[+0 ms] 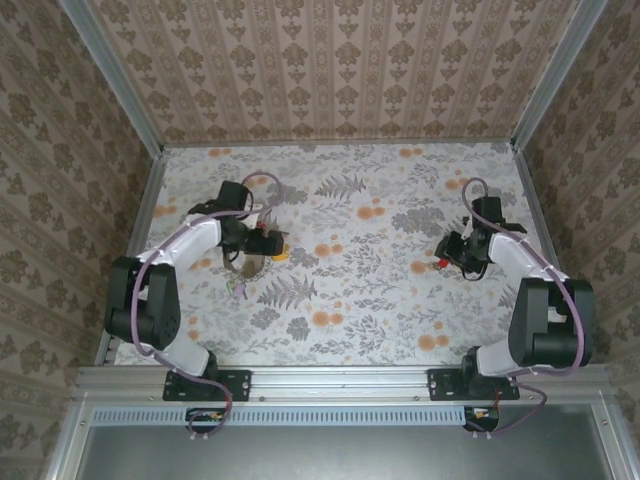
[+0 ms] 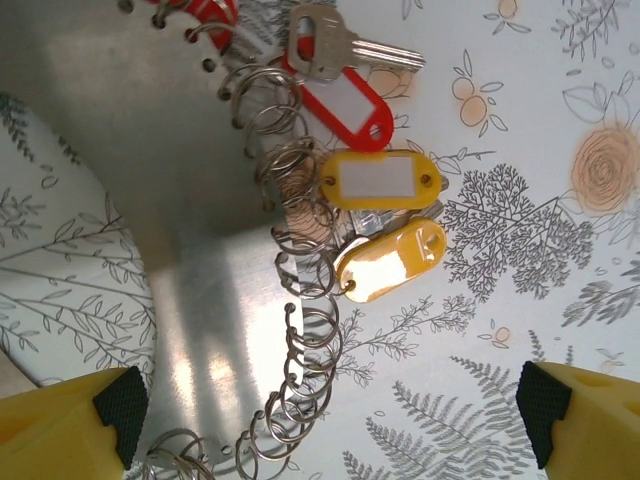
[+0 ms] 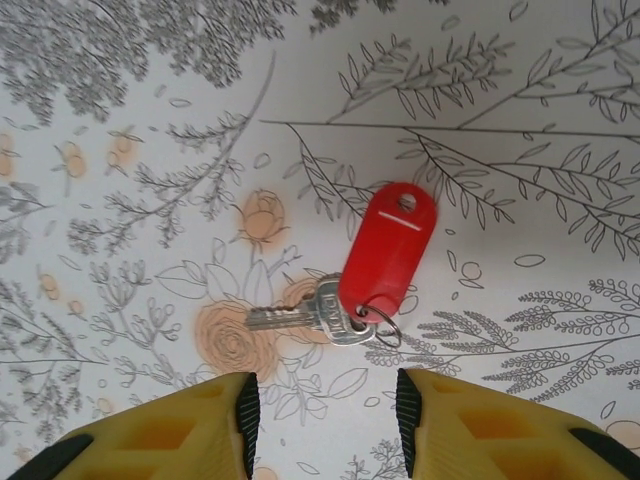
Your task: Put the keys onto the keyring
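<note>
In the left wrist view the keyring [image 2: 200,250] is a shiny round metal plate edged with several small wire loops [image 2: 310,340]. A silver key [image 2: 335,45] with a red tag [image 2: 350,105] and two yellow tags [image 2: 385,180] hang on its loops. My left gripper [image 2: 330,415] hovers open over the loops, holding nothing. From above, the left gripper [image 1: 258,243] stands over the keyring [image 1: 248,263]. In the right wrist view a silver key [image 3: 310,315] with a red tag [image 3: 388,250] lies on the table. My right gripper [image 3: 325,410] is open just short of it, apart from it.
The floral tablecloth [image 1: 350,290] covers the table, with patterned walls at the back and sides. The metal rail [image 1: 340,378] carrying both arm bases runs along the near edge. The red-tagged key [image 1: 440,263] lies beside the right gripper [image 1: 452,252].
</note>
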